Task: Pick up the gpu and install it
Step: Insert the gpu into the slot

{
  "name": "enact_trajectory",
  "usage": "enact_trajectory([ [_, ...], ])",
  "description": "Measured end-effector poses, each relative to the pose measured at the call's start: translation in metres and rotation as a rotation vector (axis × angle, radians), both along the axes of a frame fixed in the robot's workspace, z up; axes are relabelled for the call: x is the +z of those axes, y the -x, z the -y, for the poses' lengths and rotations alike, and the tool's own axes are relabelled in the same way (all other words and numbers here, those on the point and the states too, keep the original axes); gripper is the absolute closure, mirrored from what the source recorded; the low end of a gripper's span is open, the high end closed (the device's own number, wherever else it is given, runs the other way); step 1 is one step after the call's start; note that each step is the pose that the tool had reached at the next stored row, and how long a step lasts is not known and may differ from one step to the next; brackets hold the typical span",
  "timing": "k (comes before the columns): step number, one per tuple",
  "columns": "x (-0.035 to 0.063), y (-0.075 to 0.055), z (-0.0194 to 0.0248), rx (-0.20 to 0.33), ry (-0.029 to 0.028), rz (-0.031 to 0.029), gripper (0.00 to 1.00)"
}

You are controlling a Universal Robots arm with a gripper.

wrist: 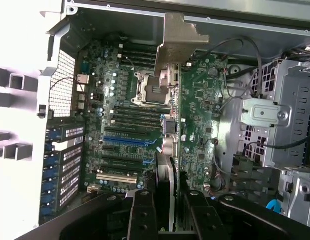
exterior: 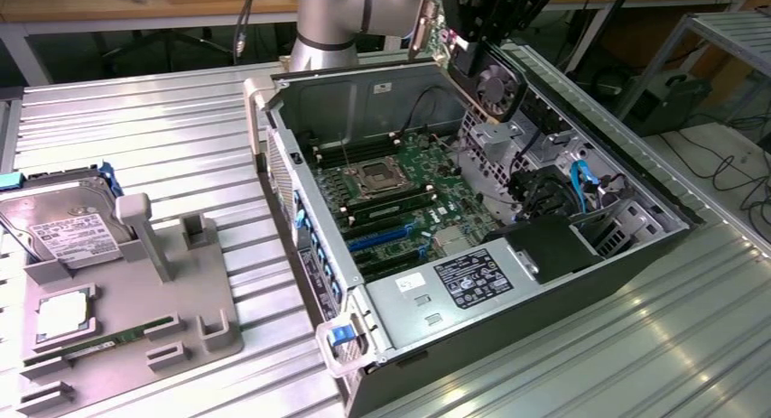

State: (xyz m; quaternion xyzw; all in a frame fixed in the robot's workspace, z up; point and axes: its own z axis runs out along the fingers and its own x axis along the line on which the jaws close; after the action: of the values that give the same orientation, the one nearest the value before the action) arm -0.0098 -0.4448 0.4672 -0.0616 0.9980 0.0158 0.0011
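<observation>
The gpu (exterior: 488, 79), a green card with a black round fan, hangs tilted above the far end of the open computer case (exterior: 316, 255). My gripper (exterior: 472, 34) is shut on it from above. In the wrist view the gpu (wrist: 170, 135) shows edge-on between my two black fingers (wrist: 142, 215), its silver bracket (wrist: 180, 37) pointing away from the camera. My gripper (wrist: 169, 217) holds it over the motherboard (wrist: 120, 95). The blue slots (wrist: 127, 141) lie beside the card's line, apart from it. The motherboard (exterior: 398, 188) lies well below the card.
A black power supply (exterior: 548, 246) and a metal drive cage (wrist: 274, 115) with cables fill one side of the case. On the exterior view's left, a grey fixture (exterior: 133, 319) holds a hard drive (exterior: 67, 228), a RAM stick (exterior: 103, 341) and a processor (exterior: 60, 319).
</observation>
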Motion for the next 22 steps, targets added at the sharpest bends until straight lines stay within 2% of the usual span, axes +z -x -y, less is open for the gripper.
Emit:
enact_trajectory([
  [22,-0.0001,0.0000,0.0000,0.080,-0.0001,0.0000,0.73],
])
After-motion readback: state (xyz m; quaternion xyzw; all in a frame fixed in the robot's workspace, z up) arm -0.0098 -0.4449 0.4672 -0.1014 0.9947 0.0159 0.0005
